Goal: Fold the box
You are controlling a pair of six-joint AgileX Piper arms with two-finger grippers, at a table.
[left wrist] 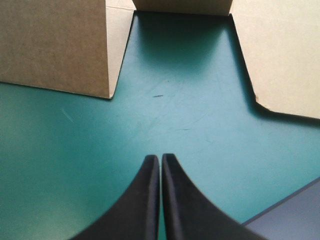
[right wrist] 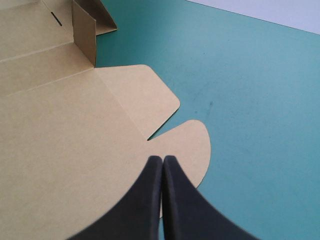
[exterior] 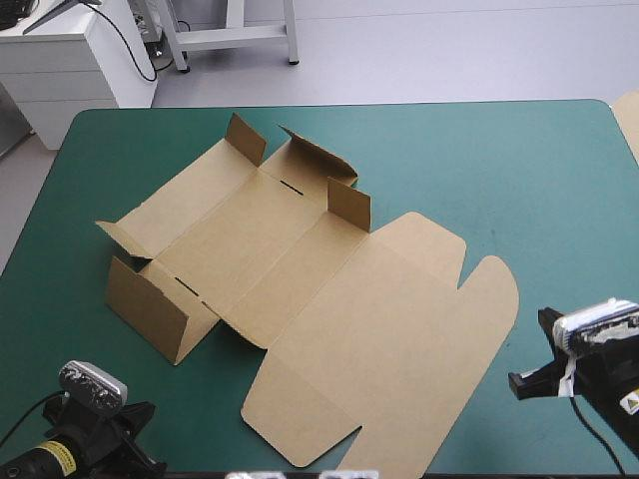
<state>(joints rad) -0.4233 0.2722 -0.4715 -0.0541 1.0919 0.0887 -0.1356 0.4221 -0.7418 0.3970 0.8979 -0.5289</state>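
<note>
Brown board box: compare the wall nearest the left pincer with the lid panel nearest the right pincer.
The small brown wall stands raised; the wide brown lid panel lies flat on the teal-green cover. The wall is a rectangle; the lid panel is larger, with rounded flaps. The wall is ahead of the shut black left pincer, the lid panel ahead of the shut right pincer. Both are one board sheet.

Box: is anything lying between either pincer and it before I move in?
Nothing visible. Only bare teal-green cover lies between the shut left pincer and the raised wall of the box ahead. The right pincer, also shut, hangs over the edge of the flat rounded flap.
</note>
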